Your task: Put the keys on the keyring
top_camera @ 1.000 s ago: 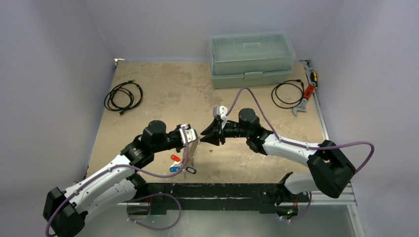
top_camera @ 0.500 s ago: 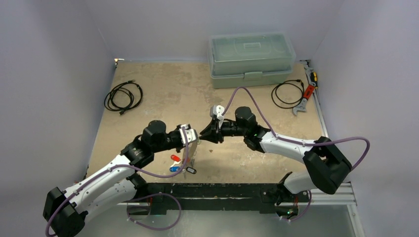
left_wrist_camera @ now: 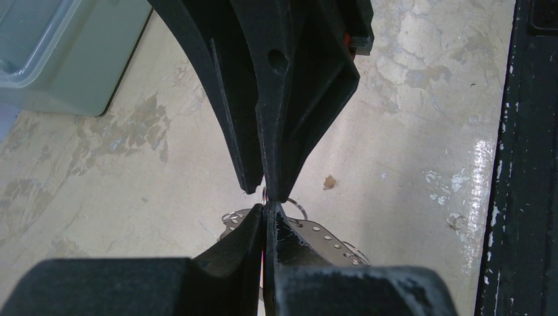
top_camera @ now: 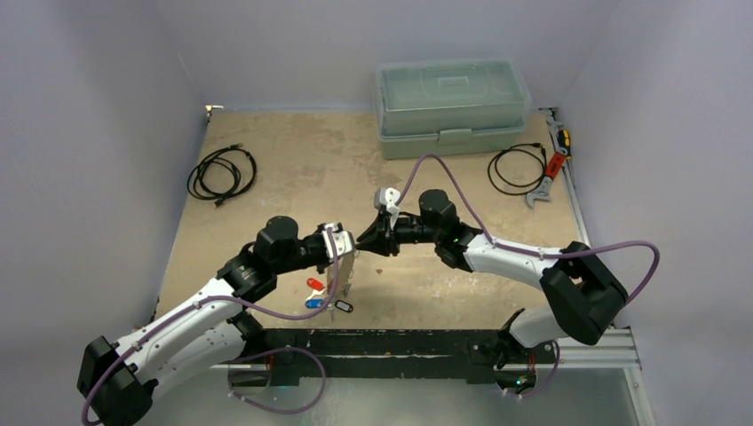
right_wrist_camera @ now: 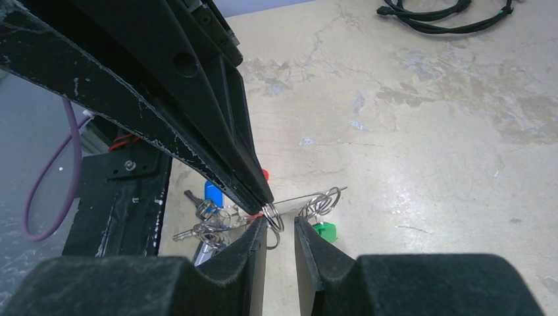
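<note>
Meeting tip to tip well above the table (top_camera: pixel 293 169), the left gripper (left_wrist_camera: pixel 266 214) is clenched on a sliver of thin metal with a trace of red between its pads. The right gripper (right_wrist_camera: pixel 279 227) stands slightly parted, its jaws straddling a small silver ring (right_wrist_camera: pixel 272 217) at the left's tips. A thin metal plate with holes, judged to be the keyring (right_wrist_camera: pixel 309 195), runs from that pinch to a second coil above a green-tagged key (right_wrist_camera: pixel 324 230).

The left arm appears to be steadying the plate clear of the surface so the right can work a key onto it. The right wrist view shows the gap in the right jaws, the plate and the green tag. The left wrist view confirms its own fingers are pressed shut. From overhead the ring is too fine to make out, but the loose keys (top_camera: pixel 313 293) show on the table below the left gripper, towards the near edge.
</note>
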Available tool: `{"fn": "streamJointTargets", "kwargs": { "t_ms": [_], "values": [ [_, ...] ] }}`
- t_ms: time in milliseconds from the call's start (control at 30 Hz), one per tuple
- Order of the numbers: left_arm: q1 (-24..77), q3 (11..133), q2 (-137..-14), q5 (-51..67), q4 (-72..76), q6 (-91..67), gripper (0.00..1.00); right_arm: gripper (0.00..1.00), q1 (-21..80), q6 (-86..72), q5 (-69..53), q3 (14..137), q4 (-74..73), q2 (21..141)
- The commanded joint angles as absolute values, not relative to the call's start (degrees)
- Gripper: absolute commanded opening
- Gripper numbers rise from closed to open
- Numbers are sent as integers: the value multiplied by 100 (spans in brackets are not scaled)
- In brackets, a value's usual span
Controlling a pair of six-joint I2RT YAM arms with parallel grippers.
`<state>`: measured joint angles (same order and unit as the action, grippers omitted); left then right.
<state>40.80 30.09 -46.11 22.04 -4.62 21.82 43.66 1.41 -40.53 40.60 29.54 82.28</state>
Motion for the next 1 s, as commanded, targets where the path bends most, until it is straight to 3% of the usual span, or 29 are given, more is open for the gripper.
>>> {"fn": "streamJointTargets", "kwargs": {
  "t_ms": [0, 500, 700, 800, 967],
  "values": [
    [4115, 3015, -4535, 2187, -178, 2101, 0, 26, 4458, 213, -4242, 4342, 2980, 8209],
    [4121, 3015, -4537, 2146, -157, 2091, 0, 27, 4534, 316, -4221, 4400, 2981, 8312],
    [4119, 3008, -4520, 2154, -158, 2105, 0, 13, 4579, 355, -4118, 4380, 3047, 8332],
    [4115, 3017, -4501, 2153, -162, 2109, 0, 0, 4588, 378, -4021, 4361, 3026, 8323],
    [4121, 3031, -4447, 2256, -152, 2152, 0, 0, 4609, 456, -3972, 4288, 3051, 8270]
  ]
}}
